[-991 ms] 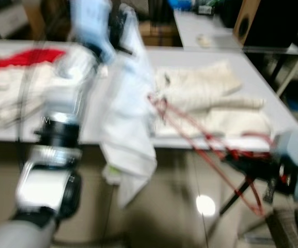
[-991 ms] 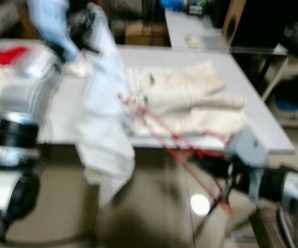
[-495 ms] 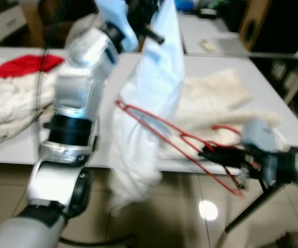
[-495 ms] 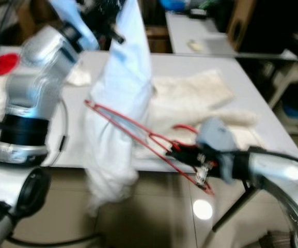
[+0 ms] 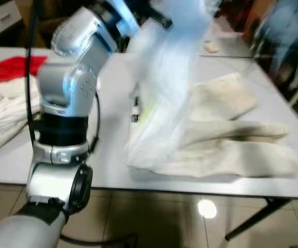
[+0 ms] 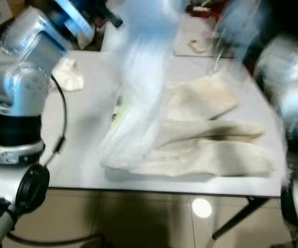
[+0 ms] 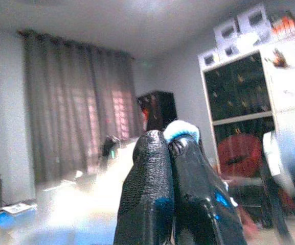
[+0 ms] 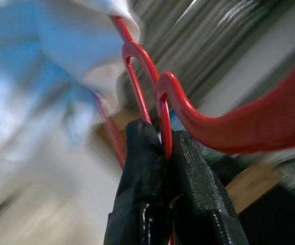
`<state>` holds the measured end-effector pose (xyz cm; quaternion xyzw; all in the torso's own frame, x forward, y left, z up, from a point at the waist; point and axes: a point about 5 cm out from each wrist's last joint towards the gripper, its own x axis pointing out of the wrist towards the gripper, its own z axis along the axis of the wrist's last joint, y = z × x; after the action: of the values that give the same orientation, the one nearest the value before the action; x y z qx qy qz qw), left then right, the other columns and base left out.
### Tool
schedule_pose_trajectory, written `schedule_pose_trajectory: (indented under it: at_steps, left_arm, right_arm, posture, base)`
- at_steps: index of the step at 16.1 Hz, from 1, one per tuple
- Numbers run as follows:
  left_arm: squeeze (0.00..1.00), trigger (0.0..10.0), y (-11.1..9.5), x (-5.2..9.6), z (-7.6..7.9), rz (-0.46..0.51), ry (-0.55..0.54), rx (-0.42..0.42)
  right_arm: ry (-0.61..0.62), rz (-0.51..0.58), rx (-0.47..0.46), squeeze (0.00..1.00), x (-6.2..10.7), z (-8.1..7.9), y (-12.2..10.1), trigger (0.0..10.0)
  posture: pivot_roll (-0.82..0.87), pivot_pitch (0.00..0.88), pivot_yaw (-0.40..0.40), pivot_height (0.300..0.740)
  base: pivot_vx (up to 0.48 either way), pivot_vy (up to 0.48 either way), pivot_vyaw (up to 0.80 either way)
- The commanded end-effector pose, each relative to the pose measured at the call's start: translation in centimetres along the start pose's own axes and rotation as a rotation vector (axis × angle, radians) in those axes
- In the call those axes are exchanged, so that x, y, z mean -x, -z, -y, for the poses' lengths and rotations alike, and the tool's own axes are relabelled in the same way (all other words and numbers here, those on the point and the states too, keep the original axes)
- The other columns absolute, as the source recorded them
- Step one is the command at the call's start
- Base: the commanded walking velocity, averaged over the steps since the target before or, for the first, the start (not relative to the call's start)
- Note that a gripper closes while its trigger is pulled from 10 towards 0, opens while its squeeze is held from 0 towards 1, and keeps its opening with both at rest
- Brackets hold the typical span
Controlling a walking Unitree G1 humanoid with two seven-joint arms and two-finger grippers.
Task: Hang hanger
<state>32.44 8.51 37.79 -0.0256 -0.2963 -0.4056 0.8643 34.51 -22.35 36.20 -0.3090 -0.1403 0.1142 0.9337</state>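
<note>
The right pincer [image 8: 166, 148] clamps the thin red wire hanger [image 8: 147, 76] while the left pincer [image 7: 168, 145] pinches the pale blue shirt [image 5: 172, 67]; that narrow grip may let it twist free.

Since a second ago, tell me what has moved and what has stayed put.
The right gripper, shut on the red hanger, has lifted it from below the table edge up out of the head views; the hanger sits partly inside the white garment. The left gripper, pinching that garment, raised it higher. The cream garment stayed on the table; the camera shifted.
</note>
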Motion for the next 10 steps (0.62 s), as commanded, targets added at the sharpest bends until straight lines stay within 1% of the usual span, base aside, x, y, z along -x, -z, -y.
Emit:
schedule_pose_trajectory:
  at_steps: [1, 2, 3, 4, 5, 6, 7, 8, 9, 10]
  left_arm:
    - [0.00, 10.0, 0.0, 0.6, -0.6, 0.008, -0.048, 0.016]
    - [0.00, 10.0, 0.1, 0.7, -0.6, 0.012, -0.056, 0.029]
    - [0.00, 10.0, 0.7, 1.0, -0.2, 0.009, -0.065, 0.047]
    - [0.00, 10.0, 1.6, 1.2, 0.5, -0.012, -0.056, 0.046]
    - [0.00, 10.0, 2.1, 1.3, 1.0, -0.029, -0.049, 0.054]
    - [0.00, 10.0, 2.4, 1.4, 1.1, -0.041, -0.047, 0.058]
    - [0.00, 10.0, 4.2, 1.8, 2.0, -0.112, -0.043, 0.057]
    - [0.00, 10.0, 6.2, 2.3, 2.9, -0.184, -0.048, 0.074]
    - [0.00, 10.0, 7.4, 2.5, 3.5, -0.223, -0.054, 0.081]
    - [0.00, 10.0, 8.2, 2.7, 3.8, -0.247, -0.058, 0.084]
  right_arm:
    - [0.100, 0.069, 0.069, 0.00, 0.0, 1.6, -0.9, 10.0]
    - [0.096, 0.078, 0.095, 0.00, -0.1, 1.6, -0.9, 10.0]
    - [0.031, 0.062, 0.127, 0.00, -0.2, 0.4, 0.2, 10.0]
    - [-0.040, 0.031, 0.147, 0.00, 0.0, -1.5, 1.9, 10.0]
    - [-0.081, 0.022, 0.144, 0.00, 0.1, -2.6, 2.9, 10.0]
    - [-0.094, 0.015, 0.142, 0.00, 0.2, -3.1, 3.5, 10.0]
    - [-0.196, -0.025, 0.098, 0.00, 1.0, -5.5, 5.6, 10.0]
    - [-0.335, -0.078, 0.054, 0.00, 2.8, -8.0, 7.6, 10.0]
    - [-0.415, -0.119, 0.033, 0.00, 4.1, -9.3, 8.7, 10.0]
    - [-0.466, -0.146, 0.019, 0.00, 5.0, -10.2, 9.3, 10.0]
  posture:
    - [0.01, 0.000, -0.025, 0.740]
    - [0.01, 0.000, -0.025, 0.740]
    - [0.01, 0.000, -0.024, 0.740]
    - [0.01, 0.000, -0.024, 0.740]
    - [0.01, 0.000, -0.024, 0.740]
    - [0.01, 0.000, -0.024, 0.740]
    - [0.00, 0.000, -0.021, 0.740]
    - [0.01, 0.000, -0.022, 0.740]
    - [0.01, 0.002, -0.019, 0.740]
    - [0.00, 0.003, -0.017, 0.740]
  base:
    - [0.000, 0.000, 0.00]
    - [0.000, 0.000, 0.00]
    - [0.000, 0.000, 0.00]
    - [0.000, 0.000, 0.00]
    - [0.000, 0.000, 0.00]
    - [0.000, 0.000, 0.00]
    - [0.000, 0.000, 0.00]
    - [0.000, 0.000, 0.00]
    - [0.000, 0.000, 0.00]
    - [0.000, 0.000, 0.00]
